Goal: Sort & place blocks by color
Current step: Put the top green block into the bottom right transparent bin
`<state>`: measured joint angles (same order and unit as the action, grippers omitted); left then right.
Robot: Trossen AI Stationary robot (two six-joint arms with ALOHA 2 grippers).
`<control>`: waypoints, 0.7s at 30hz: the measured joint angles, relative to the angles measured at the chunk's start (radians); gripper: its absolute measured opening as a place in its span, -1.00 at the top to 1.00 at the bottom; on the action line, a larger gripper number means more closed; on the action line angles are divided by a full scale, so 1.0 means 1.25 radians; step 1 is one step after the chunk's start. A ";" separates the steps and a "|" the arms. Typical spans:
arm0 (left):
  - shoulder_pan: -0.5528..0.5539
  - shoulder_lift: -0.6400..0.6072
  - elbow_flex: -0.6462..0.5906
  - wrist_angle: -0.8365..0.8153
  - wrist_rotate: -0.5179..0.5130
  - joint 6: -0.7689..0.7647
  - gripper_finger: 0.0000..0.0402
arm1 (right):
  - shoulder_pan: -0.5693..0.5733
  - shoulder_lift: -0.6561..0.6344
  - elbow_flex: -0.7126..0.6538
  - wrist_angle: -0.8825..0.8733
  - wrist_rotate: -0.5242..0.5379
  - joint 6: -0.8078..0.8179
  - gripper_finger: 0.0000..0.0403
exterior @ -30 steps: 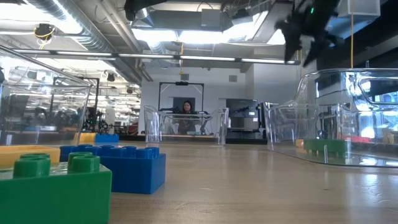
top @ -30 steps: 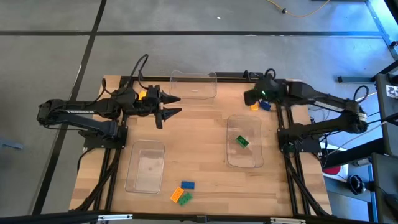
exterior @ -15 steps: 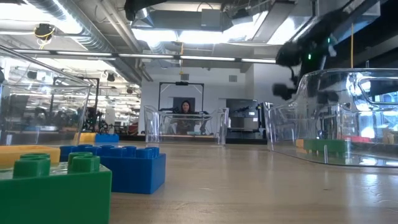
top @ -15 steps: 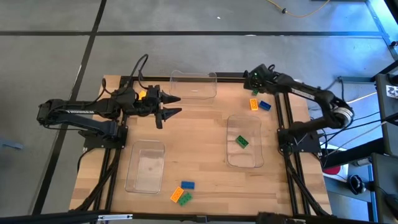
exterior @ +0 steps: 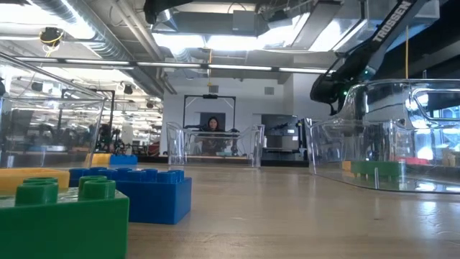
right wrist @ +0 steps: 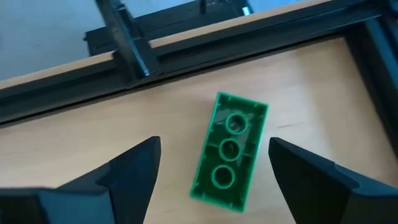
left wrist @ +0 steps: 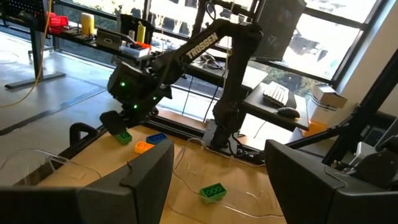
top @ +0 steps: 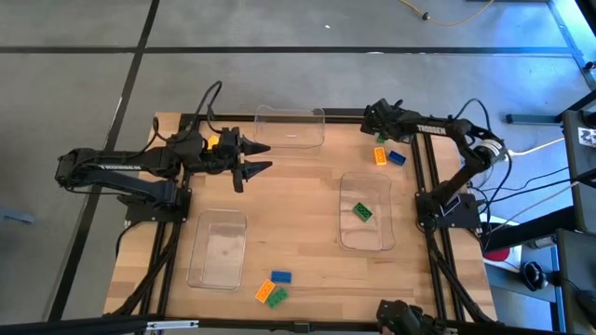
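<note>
A green block [right wrist: 229,151] lies on the wood at the table's far right corner, its hollow underside up. My right gripper [right wrist: 214,144] hangs over it, open and tipped down, one finger on each side and clear of it. An orange block [top: 380,155] and a blue block [top: 398,157] lie just nearer. Another green block [top: 361,212] rests in the right clear tray [top: 346,237]. Blue [top: 280,276], orange [top: 264,291] and green [top: 277,297] blocks sit by the near edge. My left gripper [top: 259,158] waits open and level at the far left.
A clear tray [top: 290,126] stands at the far middle and another [top: 218,247] at the near left. The black frame rail [right wrist: 186,46] runs close behind the green block. An orange piece [top: 214,141] shows beside the left arm's wrist. Bare wood lies in the middle.
My right gripper has swung toward the table's far edge and come down, still pointing mostly downward and rolling. It now hangs over the green block in the far right corner. Its fingers have stayed open. The blocks have not moved.
</note>
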<state>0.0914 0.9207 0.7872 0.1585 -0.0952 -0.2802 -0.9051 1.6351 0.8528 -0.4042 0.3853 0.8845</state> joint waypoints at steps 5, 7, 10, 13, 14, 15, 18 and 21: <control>0.000 0.000 0.000 0.000 0.000 0.000 -0.21 | -0.001 0.016 0.000 0.000 0.033 0.001 -0.47; 0.000 0.000 0.000 0.000 0.000 0.000 -0.21 | -0.005 0.029 0.001 0.003 0.032 0.003 -0.43; 0.000 0.000 0.000 0.000 0.000 0.000 -0.21 | -0.007 0.043 0.004 0.003 0.041 0.022 -0.32; 0.000 0.000 0.000 0.000 0.000 0.000 -0.21 | -0.007 0.047 0.009 0.011 0.045 0.026 -0.19; 0.000 0.000 0.000 0.000 0.000 0.000 -0.21 | -0.007 0.047 0.009 0.010 0.047 0.029 -0.15; 0.000 0.000 0.000 0.000 0.000 0.000 -0.21 | -0.007 0.047 0.009 0.010 0.047 0.032 -0.10; 0.000 0.000 0.000 0.000 0.000 0.000 -0.21 | -0.007 0.047 0.009 0.010 0.047 0.025 0.05; 0.000 0.000 0.000 0.000 0.000 -0.001 -0.21 | -0.006 0.047 0.007 0.004 0.047 0.022 0.19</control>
<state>0.0914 0.9207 0.7876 0.1582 -0.0952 -0.2811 -0.9124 1.6938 0.8616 -0.3986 0.4438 0.9123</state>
